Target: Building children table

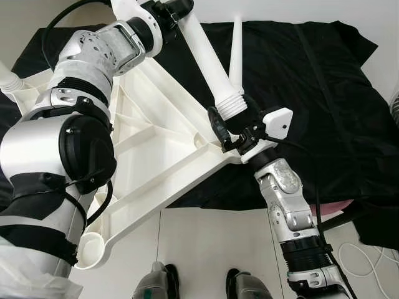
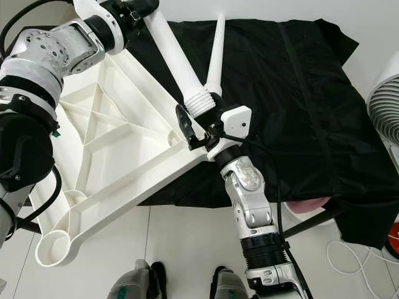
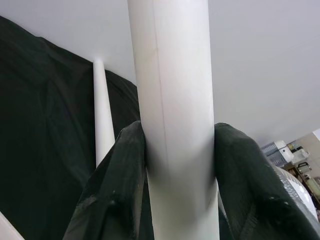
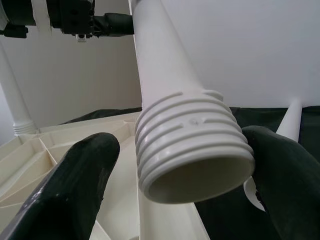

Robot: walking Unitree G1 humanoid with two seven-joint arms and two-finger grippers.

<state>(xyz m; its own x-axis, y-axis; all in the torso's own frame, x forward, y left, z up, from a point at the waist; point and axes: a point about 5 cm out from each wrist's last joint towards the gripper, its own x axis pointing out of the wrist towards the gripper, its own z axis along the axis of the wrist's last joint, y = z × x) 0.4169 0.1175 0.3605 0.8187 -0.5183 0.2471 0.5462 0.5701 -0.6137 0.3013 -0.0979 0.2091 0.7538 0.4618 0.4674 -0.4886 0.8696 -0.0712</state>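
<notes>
Left gripper [image 3: 172, 200] clamps table leg [image 1: 209, 59] — threaded end free.

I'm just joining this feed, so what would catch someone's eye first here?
A long white table leg hangs in the air between both grippers: the left gripper is clamped on its smooth shaft, and the right gripper brackets its threaded end. Just below lies the upturned white tabletop, ribs showing, partly on a black cloth. A second leg lies beyond.
</notes>
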